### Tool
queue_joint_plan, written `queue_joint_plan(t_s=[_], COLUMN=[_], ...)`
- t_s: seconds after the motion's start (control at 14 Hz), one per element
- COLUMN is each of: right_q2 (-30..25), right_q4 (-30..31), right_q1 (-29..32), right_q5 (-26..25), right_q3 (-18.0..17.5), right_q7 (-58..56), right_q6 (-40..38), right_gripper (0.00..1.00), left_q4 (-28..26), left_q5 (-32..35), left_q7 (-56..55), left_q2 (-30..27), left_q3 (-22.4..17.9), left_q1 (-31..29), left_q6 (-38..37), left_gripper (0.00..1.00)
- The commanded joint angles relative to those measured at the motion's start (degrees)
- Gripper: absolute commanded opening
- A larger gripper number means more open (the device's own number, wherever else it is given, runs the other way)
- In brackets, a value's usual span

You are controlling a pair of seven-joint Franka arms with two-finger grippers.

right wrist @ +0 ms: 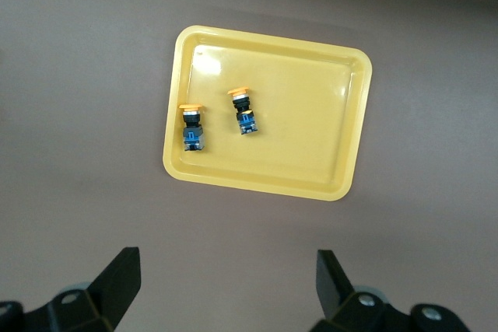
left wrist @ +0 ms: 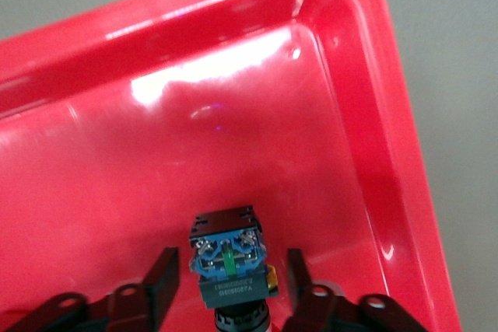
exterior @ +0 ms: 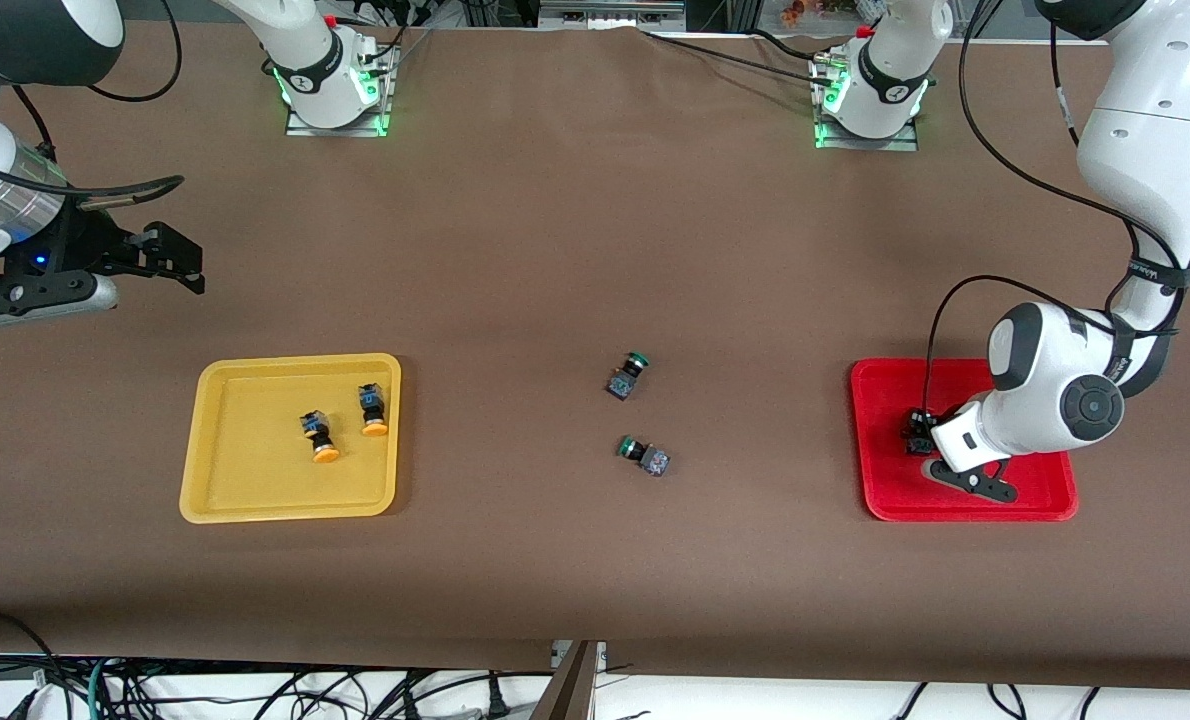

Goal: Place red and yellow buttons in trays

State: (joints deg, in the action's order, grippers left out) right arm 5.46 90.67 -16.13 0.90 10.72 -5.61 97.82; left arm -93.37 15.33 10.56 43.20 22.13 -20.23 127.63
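- Button (left wrist: 231, 266) sits between the fingers of my left pincer (left wrist: 229, 285), low in the red tray (left wrist: 366, 114). Its grey-blue terminal block faces my wrist camera and its black neck points toward the wrist. The cap is hidden, so I cannot confirm its colour.
- Key relation: the button's long axis runs between my fingers, not across them. Each finger (left wrist: 159, 277) stands just beside the body with a thin gap showing, so the left pincer reads as open around the button. My judgement is that this is a release, with a straight lift out next.
- In the front view my left pincer (exterior: 940, 450) is down over the red tray (exterior: 880, 500), at the left arm's end of the surface. A dark piece (exterior: 917, 432) beside it could be another button, but I cannot tell.
- Two yellow buttons (exterior: 320, 435) (exterior: 373, 408) lie on their sides in the yellow tray (exterior: 215, 500), caps toward the front camera, near each other but not touching.
- My right pincer (exterior: 170, 262) waits in the air, fingers spread wide and empty, over the bare surface beside the yellow tray.
- Two green-capped switches (exterior: 629, 374) (exterior: 645, 455) lie mid-surface, between the trays.
- Textures: trays are glossy moulded plastic with rounded corners and raised rims. The surface is a matte brown cloth.
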Motion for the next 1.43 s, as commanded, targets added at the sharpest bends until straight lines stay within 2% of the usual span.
queue_joint_plan(t_s=[0.0, 0.29, 0.5, 0.79, 0.93, 1.07, 1.36], right_q2=[0.34, 0.34, 0.34, 0.34, 0.34, 0.34, 0.34], right_q4=[-1.11, -1.11, -1.11, -1.11, -1.11, -1.11, -1.11], right_q1=[-0.13, -0.13, -0.13, -0.13, -0.13, -0.13, -0.04], right_q5=[-0.37, -0.29, -0.29, -0.37, -0.37, -0.37, -0.37], right_q3=[0.01, 0.01, 0.01, 0.01, 0.01, 0.01, 0.01], right_q7=[0.69, 0.69, 0.69, 0.69, 0.69, 0.69, 0.69], right_q6=[-0.97, -0.97, -0.97, -0.97, -0.97, -0.97, -0.97], right_gripper=[1.00, 1.00, 1.00, 1.00, 1.00, 1.00, 1.00], left_q4=[2.74, 13.02, 16.90, 21.91, 22.01, 20.87, 20.78], left_q5=[-0.92, -1.09, -1.70, -2.85, -3.20, -6.26, -6.45], left_q7=[0.26, -0.01, -0.10, -5.62, -7.91, -8.27, -7.92], left_q2=[-2.76, -2.85, -2.94, -3.29, -6.62, -11.88, -20.23], left_q3=[1.85, 2.65, 2.74, 3.00, 2.57, 1.60, -3.57], left_q1=[0.54, 3.79, 5.20, 7.57, 8.71, 9.77, 11.18], left_q6=[-3.86, -14.23, -16.88, -25.66, -27.43, -28.66, -31.31], left_gripper=[1.00, 1.00, 1.00, 1.00, 1.00, 1.00, 1.00])
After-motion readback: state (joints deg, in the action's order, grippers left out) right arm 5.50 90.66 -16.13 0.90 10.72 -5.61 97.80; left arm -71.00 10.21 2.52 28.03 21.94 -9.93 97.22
